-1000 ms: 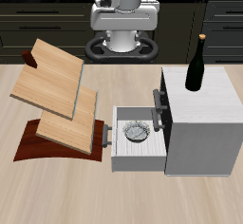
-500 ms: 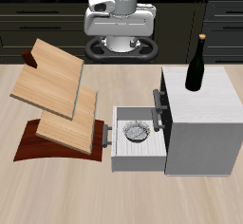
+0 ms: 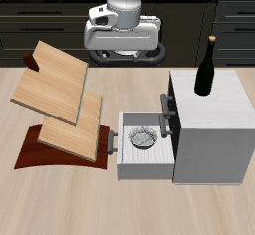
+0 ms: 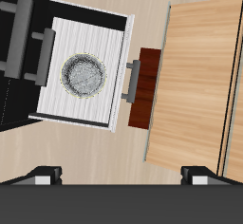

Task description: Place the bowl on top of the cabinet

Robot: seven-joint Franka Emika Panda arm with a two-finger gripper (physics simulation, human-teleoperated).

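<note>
The bowl (image 3: 143, 138) is small and pale grey with a dark scribbly pattern. It lies in the open drawer (image 3: 139, 157) that sticks out of the white-grey cabinet (image 3: 219, 124). My gripper (image 3: 124, 42) hangs high above the back of the table, well away from the bowl, and it is open and empty. In the wrist view the bowl (image 4: 84, 75) sits in the drawer (image 4: 90, 33) far below the gripper (image 4: 121, 175), whose fingertips (image 4: 43, 174) stand wide apart. The cabinet's dark handles (image 4: 19, 38) show beside the drawer.
A dark wine bottle (image 3: 207, 70) stands on the cabinet top near its back edge. Slanted wooden boards (image 3: 60, 100) on a dark red-brown base (image 3: 40, 151) stand beside the drawer front. They also show in the wrist view (image 4: 195, 76).
The arm has risen and come a little forward over the table's back. The bowl, drawer and bottle have not moved.
</note>
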